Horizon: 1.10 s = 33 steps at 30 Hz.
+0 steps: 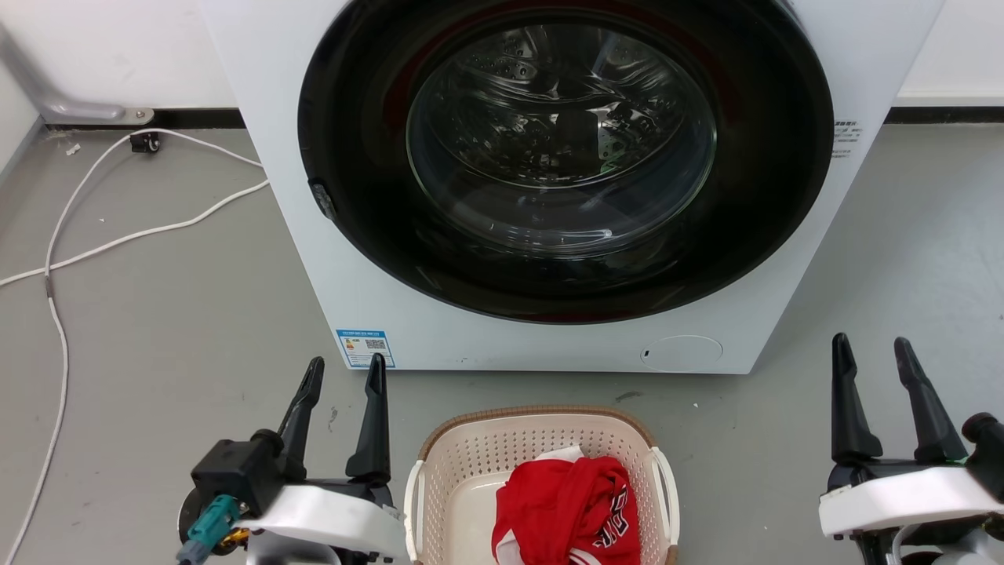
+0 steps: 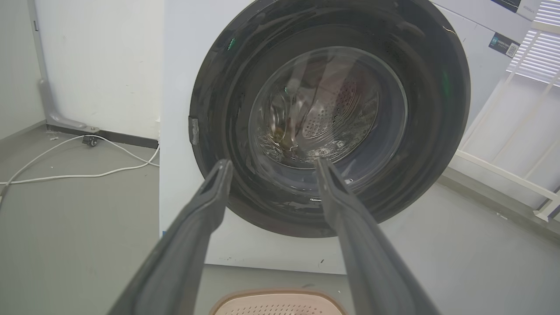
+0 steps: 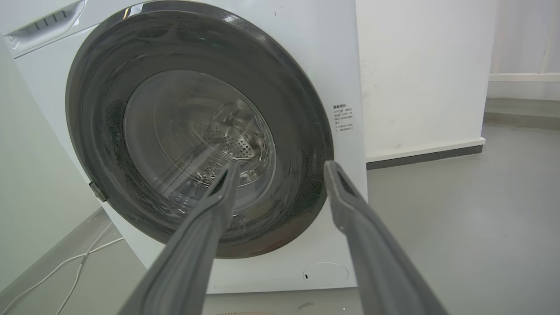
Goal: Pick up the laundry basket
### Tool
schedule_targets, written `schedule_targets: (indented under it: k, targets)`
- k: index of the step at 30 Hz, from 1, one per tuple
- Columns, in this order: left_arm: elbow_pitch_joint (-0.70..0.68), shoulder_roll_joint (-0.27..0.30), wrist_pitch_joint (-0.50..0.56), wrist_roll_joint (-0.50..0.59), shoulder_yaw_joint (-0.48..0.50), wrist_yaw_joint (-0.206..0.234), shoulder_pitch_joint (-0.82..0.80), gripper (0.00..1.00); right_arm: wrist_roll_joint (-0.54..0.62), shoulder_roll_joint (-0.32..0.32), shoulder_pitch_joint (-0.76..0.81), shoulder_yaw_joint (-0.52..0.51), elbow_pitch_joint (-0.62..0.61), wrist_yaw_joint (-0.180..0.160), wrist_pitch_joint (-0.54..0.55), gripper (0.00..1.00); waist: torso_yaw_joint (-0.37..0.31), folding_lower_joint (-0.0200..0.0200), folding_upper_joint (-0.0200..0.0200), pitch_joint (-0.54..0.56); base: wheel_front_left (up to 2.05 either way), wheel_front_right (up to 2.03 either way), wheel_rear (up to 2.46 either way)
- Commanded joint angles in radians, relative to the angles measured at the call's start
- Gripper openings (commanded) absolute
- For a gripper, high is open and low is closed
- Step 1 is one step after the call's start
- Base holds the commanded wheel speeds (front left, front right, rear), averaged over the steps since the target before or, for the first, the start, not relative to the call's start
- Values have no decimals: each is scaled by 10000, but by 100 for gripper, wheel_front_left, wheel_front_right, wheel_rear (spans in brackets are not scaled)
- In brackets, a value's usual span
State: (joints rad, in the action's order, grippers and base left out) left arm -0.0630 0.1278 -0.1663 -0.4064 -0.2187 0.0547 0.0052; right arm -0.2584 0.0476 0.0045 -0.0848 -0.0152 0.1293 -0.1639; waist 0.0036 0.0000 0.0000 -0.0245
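- The laundry basket (image 1: 478, 459) sits on the grey floor (image 1: 157, 353) directly in front of the washing machine (image 1: 408, 329), low in the middle of the head view and apart from the machine's base.
- The basket is cream and perforated, with a brown woven-look rim and a white handle on its left side (image 1: 413, 502) and its right side (image 1: 667, 494).
- A crumpled red garment (image 1: 569, 502) with white trim lies inside the basket, toward its right half.
- The left gripper (image 1: 347, 362) stands just beside the basket's left side, fingers pointing up toward the machine; its jaws are released, spread apart and grasping nothing.
- The right gripper (image 1: 871, 342) is well apart from the basket on its right side, jaws likewise released and empty.
- In the left wrist view, the left gripper (image 2: 273, 162) frames the machine's round dark door (image 2: 332, 122), and the basket's far rim (image 2: 280, 302) shows at the bottom edge between the fingers.
- In the right wrist view, the right gripper (image 3: 282, 165) points at the lower right of the door (image 3: 197, 131), which is closed.
- A white cable (image 1: 118, 235) trails over the floor to the left of the machine.
- A blue label (image 1: 365, 348) is stuck at the machine's lower left corner.
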Motion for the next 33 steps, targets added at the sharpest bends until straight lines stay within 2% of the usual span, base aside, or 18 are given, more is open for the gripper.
schedule_targets:
  k: [1, 15, 20, 26, 33]
  targets:
    - [-44, 91, -95, 278, -96, 62, -5, 100, 304, 40, 43, 23, 47, 20, -98, 100, 0, 0, 0, 3, 0, 0, 0]
    - [511, 285, -432, 1594, -731, 67, 6, 100, 2195, 40, 114, 302, 509, 13, -438, 100, 1, 0, 0, -22, 0, 0, 0]
    - [411, 25, -548, 1553, -576, -142, 230, 100, 2029, 41, 185, 321, 512, 12, -574, 100, 21, 0, 0, 12, 0, 0, 0]
    - [543, -224, -676, 1788, -208, -641, 503, 100, 2179, 40, 247, 353, 617, 12, -680, 100, 12, 0, 0, 22, 0, 0, 0]
    - [955, -463, -793, 2350, 125, -1072, 681, 100, 2763, 40, 318, 359, 792, 13, -825, 100, 1, 0, 0, 15, 0, 0, 0]
